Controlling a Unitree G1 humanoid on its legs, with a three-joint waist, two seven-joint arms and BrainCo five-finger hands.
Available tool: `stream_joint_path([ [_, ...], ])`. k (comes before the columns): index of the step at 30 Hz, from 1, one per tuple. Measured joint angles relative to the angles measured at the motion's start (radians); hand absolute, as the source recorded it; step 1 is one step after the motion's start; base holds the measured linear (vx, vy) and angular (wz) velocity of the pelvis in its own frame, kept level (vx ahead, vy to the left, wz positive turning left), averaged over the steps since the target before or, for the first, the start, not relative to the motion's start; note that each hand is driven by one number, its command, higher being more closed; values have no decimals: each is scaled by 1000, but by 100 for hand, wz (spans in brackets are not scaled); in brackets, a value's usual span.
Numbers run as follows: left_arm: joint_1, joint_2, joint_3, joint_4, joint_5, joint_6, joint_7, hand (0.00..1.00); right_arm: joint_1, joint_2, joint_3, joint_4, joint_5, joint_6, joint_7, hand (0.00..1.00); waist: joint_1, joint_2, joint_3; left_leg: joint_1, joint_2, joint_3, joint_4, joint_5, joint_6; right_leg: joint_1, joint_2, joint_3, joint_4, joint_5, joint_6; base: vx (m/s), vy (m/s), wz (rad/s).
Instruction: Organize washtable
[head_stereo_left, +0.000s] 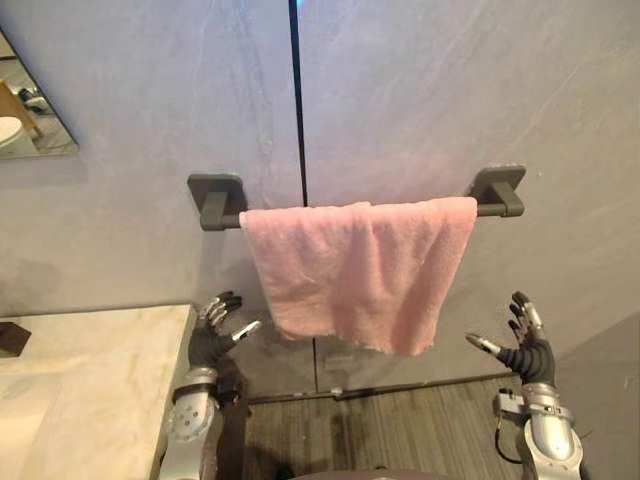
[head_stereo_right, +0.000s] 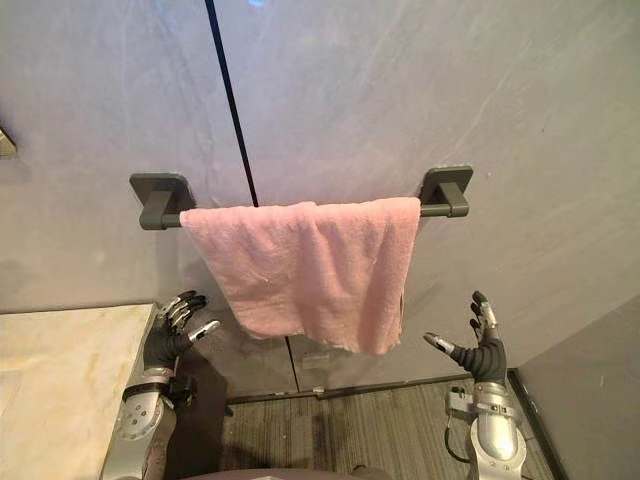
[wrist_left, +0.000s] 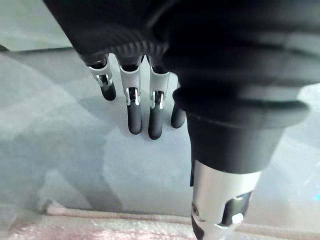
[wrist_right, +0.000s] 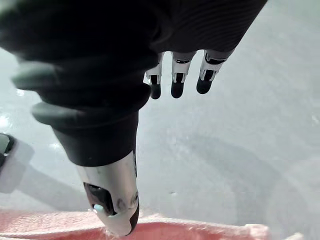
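A pink towel (head_stereo_left: 360, 270) hangs draped over a dark wall bar (head_stereo_left: 218, 199), spread across most of the bar, its lower edge uneven. My left hand (head_stereo_left: 213, 335) is raised to the left of the towel's lower left corner, fingers straight and apart, holding nothing. Off the towel's lower right corner my right hand (head_stereo_left: 525, 345) is raised too, open and empty, a gap between it and the cloth. The towel's edge (wrist_left: 100, 220) shows past my left thumb, and pink cloth (wrist_right: 190, 231) lies past my right thumb.
A pale marble washtable (head_stereo_left: 90, 380) reaches in at the lower left, with a small dark object (head_stereo_left: 12, 337) at its far left edge. A mirror corner (head_stereo_left: 30, 110) sits on the grey wall at the upper left. Dark striped floor (head_stereo_left: 400, 430) lies below.
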Motion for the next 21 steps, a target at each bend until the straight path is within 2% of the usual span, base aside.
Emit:
stream_joint_path([
  [5,25,13,-2,187,57,-5,-23,0,-22,-12,10,248,-88,6,-1,0,3,6,2,0,0,-1,0,0,0,1,0,-1,0,0,0,0,0,0],
  [11,43,32,-3,353,135,6,-26,0,-48,-64,79,449,-193,12,0,0,8,14,5,5,0,-4,0,0,0,7,0,-5,1,-1,-1,0,0,1],
  [19,53,34,-4,478,163,8,-41,0,-71,-96,139,606,-193,26,0,0,13,18,8,14,0,-12,0,0,0,10,-1,-12,19,-16,-4,0,0,2],
  [21,53,33,-4,486,170,8,-41,0,-77,-97,154,623,-192,28,-1,0,21,11,15,6,0,-9,0,0,0,-4,-1,-10,26,-21,-4,-16,-4,-3],
])
